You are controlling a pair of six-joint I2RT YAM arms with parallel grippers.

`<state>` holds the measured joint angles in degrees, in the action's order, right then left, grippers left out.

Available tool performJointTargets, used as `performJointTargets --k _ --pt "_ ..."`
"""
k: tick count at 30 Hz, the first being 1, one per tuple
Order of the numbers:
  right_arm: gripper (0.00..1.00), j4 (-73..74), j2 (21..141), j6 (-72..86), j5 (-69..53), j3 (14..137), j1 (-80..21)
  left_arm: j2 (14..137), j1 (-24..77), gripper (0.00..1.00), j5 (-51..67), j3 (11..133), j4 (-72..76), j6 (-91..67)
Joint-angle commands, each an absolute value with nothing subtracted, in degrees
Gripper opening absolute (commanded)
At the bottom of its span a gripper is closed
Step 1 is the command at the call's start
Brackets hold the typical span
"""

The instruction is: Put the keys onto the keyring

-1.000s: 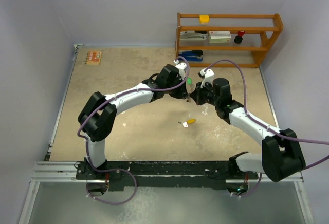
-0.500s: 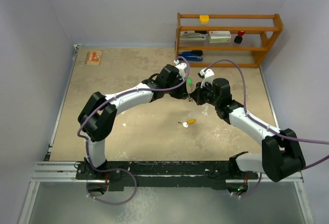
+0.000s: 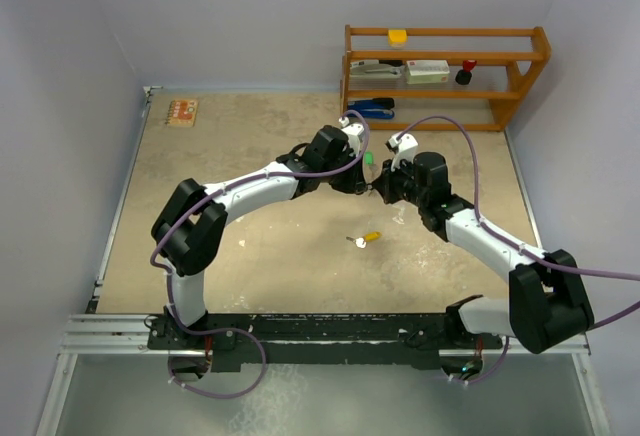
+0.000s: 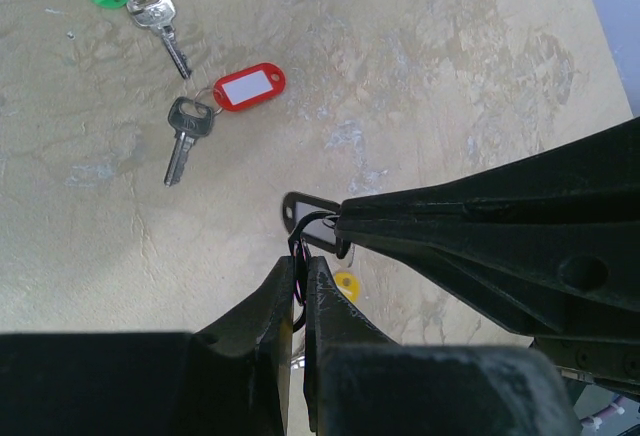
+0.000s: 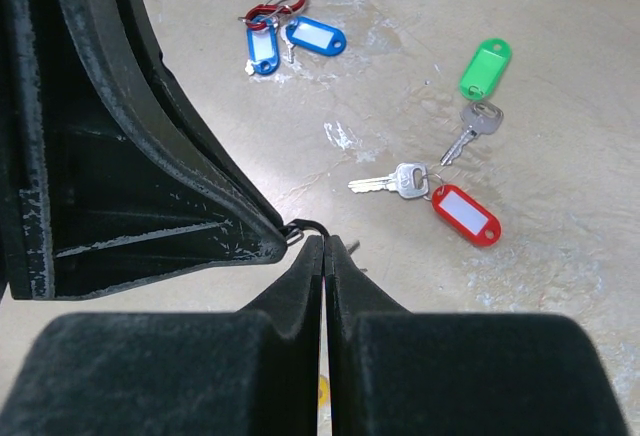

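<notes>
**Both grippers pinched on the keyring, most keys on the table**

The table (image 3: pixel 250 156) fills my top view, with a wooden shelf (image 3: pixel 445 56) at the back right. The left arm (image 3: pixel 260 188) and right arm (image 3: pixel 480 236) reach in and meet tip to tip above mid-table.

The left gripper (image 4: pixel 303 271) has its fingers pressed together, clamped on the thin dark keyring (image 4: pixel 300 197). The right gripper (image 5: pixel 325 246) is also pinched together, with its tip at the same ring. I cannot tell whether it really grips it.

None of the keys look threaded. One with a black tag is up at the gripper tips by the ring; the others lie flat on the table:
- The red-tagged key (image 5: pixel 465 214) is nearest under the grippers.
- The green-tagged key (image 5: pixel 485 66) is just beyond it.
- The blue-tagged keys (image 5: pixel 315 34) sit further off beside a red clip (image 5: pixel 275 4).
- The yellow-tagged key (image 3: pixel 370 237) is on the near side, well apart.

My read is that the step in hand is steadying the ring. I'd keep the left clamp firm and the ring's gap turned toward the right gripper. I'd free the right only once the ring hangs stable, then fetch the red-tagged key by its bow, not its tag. The risk is the ring twisting or slipping out.
</notes>
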<state>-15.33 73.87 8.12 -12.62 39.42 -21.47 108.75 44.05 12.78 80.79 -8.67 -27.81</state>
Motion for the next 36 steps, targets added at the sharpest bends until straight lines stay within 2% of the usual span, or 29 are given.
performJointTargets --k 1,12,14,16,19,34,36 --pt "0.00 -16.1 72.0 6.4 -10.9 40.8 -21.5 105.2 43.9 0.00 14.5 81.5 -7.0 -27.2" --pt "0.00 -16.3 73.0 6.0 -8.5 43.0 -21.5 104.1 43.7 0.00 16.2 80.4 -5.8 -27.4" --pt "0.13 -16.4 73.5 6.1 -8.1 43.9 -21.5 103.9 43.6 0.00 16.2 80.3 -5.8 -27.4" --pt "0.36 -17.1 73.7 6.4 -7.3 44.5 -21.5 103.8 43.6 0.00 16.3 80.1 -5.6 -27.5" --pt "0.54 -18.2 74.0 7.0 -5.8 45.2 -21.5 103.6 43.6 0.00 16.3 80.0 -5.5 -27.6" --pt "0.58 -14.1 66.6 10.3 2.0 43.7 -21.4 100.9 40.1 0.00 17.5 75.4 -0.5 -31.2" --pt "0.62 -13.8 65.0 10.5 2.6 42.7 -21.4 100.3 39.4 0.00 17.4 74.8 0.2 -31.9"
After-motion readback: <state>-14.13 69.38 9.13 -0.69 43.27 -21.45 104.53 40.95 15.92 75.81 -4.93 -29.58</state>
